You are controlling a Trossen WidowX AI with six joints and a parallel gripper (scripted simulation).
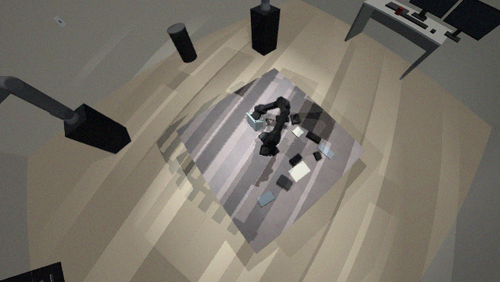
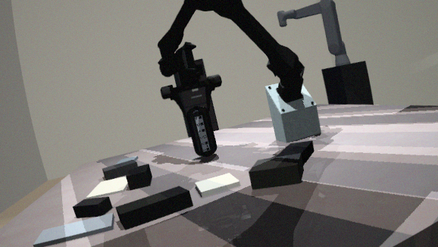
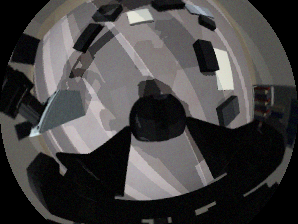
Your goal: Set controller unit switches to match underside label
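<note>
The dark grey controller unit (image 2: 211,142) (image 3: 157,117) is a long, round-ended body, held steeply on end with its lower tip just above the bench. Its underside faces the exterior view. The white label (image 2: 201,132) shows a line of small squares; most look dark and the fourth from the top looks empty, but they are too small to read surely. The switches face away and are hidden. My gripper (image 2: 199,123) (image 3: 158,124) is shut on the unit, its fingers at either side. In the top view the unit is too small and dark to make out.
The arm stands on a pale blue box (image 1: 255,123) (image 2: 299,123) (image 3: 67,107). A stepped black block (image 2: 276,176), a small white block (image 1: 298,131) (image 2: 217,184) (image 3: 140,17), a long black block (image 1: 313,137) (image 2: 155,208) and a large white panel (image 1: 299,171) (image 3: 225,72) lie on the bench.
</note>
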